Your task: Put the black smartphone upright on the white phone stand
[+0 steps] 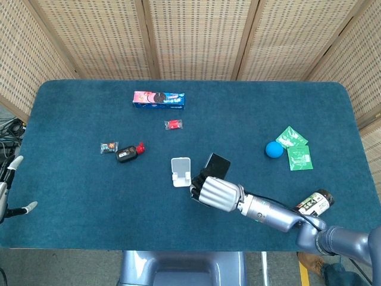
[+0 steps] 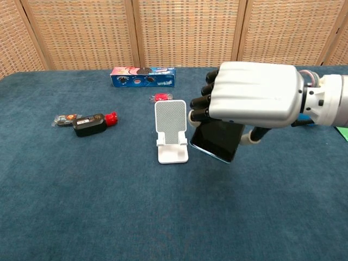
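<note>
Blue carpeted table [image 1: 77,196] before woven wicker screens [image 1: 196,36]

Cookie box [image 1: 158,99] at far side of blue table [image 1: 77,185]. Red candy [image 1: 173,124] near it. Small black bottle [image 1: 127,154] beside wrapped sweet [image 1: 109,147]. Blue ball [image 1: 274,149] touching green packets [image 1: 296,149]. Dark bottle [image 1: 313,205] lying at right edge.
</note>
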`<state>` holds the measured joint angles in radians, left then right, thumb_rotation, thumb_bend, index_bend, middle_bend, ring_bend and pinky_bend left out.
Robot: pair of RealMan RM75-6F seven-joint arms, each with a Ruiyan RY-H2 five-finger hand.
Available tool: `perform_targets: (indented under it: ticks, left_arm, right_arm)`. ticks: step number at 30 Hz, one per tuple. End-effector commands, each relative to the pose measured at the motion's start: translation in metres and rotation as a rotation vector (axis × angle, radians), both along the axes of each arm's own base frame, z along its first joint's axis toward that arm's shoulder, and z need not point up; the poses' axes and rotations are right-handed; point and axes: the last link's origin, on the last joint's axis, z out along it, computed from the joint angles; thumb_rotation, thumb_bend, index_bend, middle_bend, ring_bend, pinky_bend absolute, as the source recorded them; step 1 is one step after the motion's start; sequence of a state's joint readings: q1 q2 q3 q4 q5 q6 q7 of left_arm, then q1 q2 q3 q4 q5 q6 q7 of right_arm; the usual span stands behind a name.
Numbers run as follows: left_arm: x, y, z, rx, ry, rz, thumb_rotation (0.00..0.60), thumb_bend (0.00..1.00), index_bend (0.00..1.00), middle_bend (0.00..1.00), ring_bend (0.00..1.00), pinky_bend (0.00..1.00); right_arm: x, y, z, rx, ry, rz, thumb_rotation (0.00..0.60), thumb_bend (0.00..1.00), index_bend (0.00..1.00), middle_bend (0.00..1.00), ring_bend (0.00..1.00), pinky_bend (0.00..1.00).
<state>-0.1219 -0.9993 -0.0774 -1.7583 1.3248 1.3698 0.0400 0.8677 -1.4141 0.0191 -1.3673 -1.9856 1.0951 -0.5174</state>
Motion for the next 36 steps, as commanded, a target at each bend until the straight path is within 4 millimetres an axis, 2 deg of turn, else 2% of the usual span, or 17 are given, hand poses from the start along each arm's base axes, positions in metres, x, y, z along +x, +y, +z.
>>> perform_targets:
  ticks: [1, 4, 10, 13, 22, 36]
  left_arm:
    - [-0.001, 0.001, 0.0, -0.001, -0.002, 0.005, 0.6, 0.0, 0.0, 0.0, 0.0, 0.0]
    - [-0.003, 0.002, 0.001, -0.002, -0.006, 0.013, 0.6, 0.0, 0.0, 0.0, 0.0, 0.0]
    - [-0.005, 0.003, 0.002, -0.001, -0.011, 0.021, 0.6, 0.0, 0.0, 0.0, 0.0, 0.0]
    - [-0.006, 0.004, 0.002, -0.003, -0.013, 0.023, 0.6, 0.0, 0.0, 0.0, 0.0, 0.0]
    - [-0.008, 0.004, 0.001, -0.011, -0.015, 0.028, 0.6, 0.0, 0.0, 0.0, 0.0, 0.0]
    - [-0.012, 0.009, -0.001, -0.015, -0.011, 0.056, 0.6, 0.0, 0.0, 0.0, 0.0, 0.0]
  right_arm:
    - [0.021, -0.003, -0.001, -0.084, -0.01, 0.118, 0.6, 0.3, 0.59, 0.56, 0.52, 0.49]
    - [0.04, -0.007, -0.005, -0.162, 0.01, 0.217, 0.6, 0.3, 0.59, 0.56, 0.52, 0.49]
    - [0.06, -0.013, -0.016, -0.288, 0.07, 0.323, 0.6, 0.3, 0.58, 0.55, 0.52, 0.42]
    - [0.068, -0.015, -0.028, -0.354, 0.119, 0.39, 0.6, 0.3, 0.58, 0.55, 0.51, 0.39]
    - [0.066, -0.024, -0.05, -0.459, 0.229, 0.458, 0.6, 0.3, 0.57, 0.54, 0.5, 0.33]
    - [0.054, -0.032, -0.07, -0.564, 0.281, 0.523, 0.6, 0.31, 0.57, 0.54, 0.48, 0.27]
